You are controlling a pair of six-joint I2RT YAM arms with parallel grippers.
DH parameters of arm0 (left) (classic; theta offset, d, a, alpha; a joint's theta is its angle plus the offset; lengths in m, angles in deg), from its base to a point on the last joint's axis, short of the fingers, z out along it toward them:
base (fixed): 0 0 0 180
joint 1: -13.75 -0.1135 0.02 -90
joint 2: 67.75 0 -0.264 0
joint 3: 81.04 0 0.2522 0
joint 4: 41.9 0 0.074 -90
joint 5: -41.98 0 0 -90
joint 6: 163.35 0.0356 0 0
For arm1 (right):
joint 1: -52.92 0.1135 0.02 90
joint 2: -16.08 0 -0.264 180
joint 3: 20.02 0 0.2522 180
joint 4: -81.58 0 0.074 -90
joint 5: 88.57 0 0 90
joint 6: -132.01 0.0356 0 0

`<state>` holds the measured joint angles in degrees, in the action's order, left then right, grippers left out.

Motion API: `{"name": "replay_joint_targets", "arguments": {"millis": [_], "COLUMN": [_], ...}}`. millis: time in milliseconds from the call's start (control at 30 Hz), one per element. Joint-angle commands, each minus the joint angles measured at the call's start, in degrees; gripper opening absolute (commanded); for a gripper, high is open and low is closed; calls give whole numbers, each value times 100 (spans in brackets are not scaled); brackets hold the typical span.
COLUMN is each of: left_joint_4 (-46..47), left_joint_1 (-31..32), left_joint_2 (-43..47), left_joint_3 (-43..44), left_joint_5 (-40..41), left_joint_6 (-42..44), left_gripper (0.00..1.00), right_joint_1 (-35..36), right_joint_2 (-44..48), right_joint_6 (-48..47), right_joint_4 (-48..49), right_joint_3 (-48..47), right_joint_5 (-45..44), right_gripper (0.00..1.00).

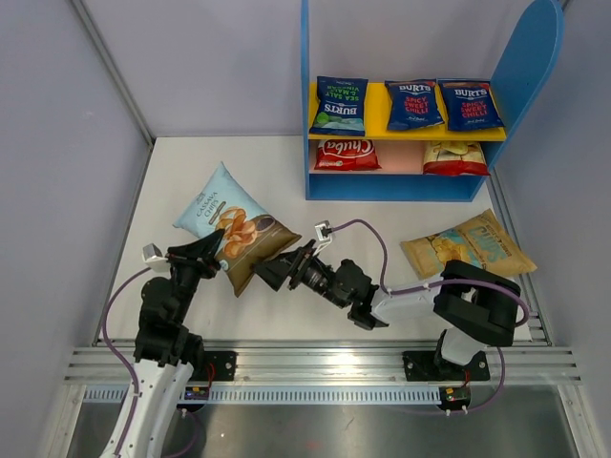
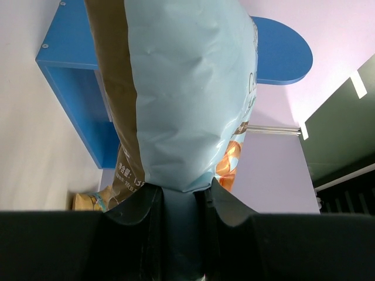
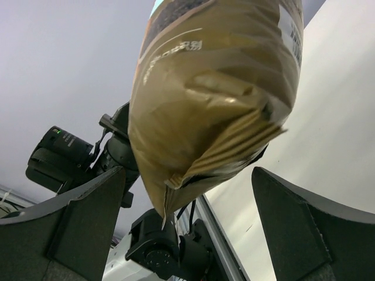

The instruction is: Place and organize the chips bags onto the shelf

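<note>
Clerk: First entry?

Checker: One light blue and brown glossy cassava chips bag (image 1: 227, 224). It is held tilted above the white tabletop (image 1: 258, 172), brown end towards the arms, well apart from the shelf and to its left.

Clerk: Held by what?

Checker: The left gripper (image 1: 221, 260), with its fingers clamped on the bag's near edge. The right gripper (image 1: 275, 270) has its fingers spread wide, one on either side of the bag's brown bottom corner and not touching it.

Clerk: And the shelf?

Checker: One small open wooden rack with blue sides (image 1: 434, 186), standing at the far right of the table. Its yellow upper board carries three dark blue Burts bags (image 1: 413, 103), side by side with labels facing out. Its pink middle board carries one red-white Chuba bag at the left end and a different red and pale chips bag at the right end.

Clerk: Any loose stock?

Checker: One tan-gold snack bag (image 1: 468, 246), lying flat on the tabletop between the rack's right end and the right arm.
</note>
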<state>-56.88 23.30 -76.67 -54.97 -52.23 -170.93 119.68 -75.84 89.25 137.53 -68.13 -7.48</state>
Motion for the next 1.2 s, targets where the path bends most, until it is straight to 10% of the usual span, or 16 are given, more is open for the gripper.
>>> {"name": "replay_joint_targets", "arguments": {"millis": [0,733,1033,1167], "left_joint_4": [359,139,-151,-432], "left_joint_1": [57,162,232,241], "left_joint_2": [102,576,673,708], "left_joint_3": [386,500,544,684], "left_joint_5": [-212,-924,-880,-757], "left_joint_6": [-261,-210,492,924], "left_gripper": [11,13,29,58], "right_joint_1": [47,-400,-814,-849], "right_joint_2": [-203,-582,-828,-836], "right_joint_6": [-268,-7,523,566], "right_joint_4": [683,536,1237,1431], "right_joint_3": [-335,-1593,-1417,-1250], "right_joint_5": [-235,-95,1373,1532], "right_gripper": [97,98,53,43]}}
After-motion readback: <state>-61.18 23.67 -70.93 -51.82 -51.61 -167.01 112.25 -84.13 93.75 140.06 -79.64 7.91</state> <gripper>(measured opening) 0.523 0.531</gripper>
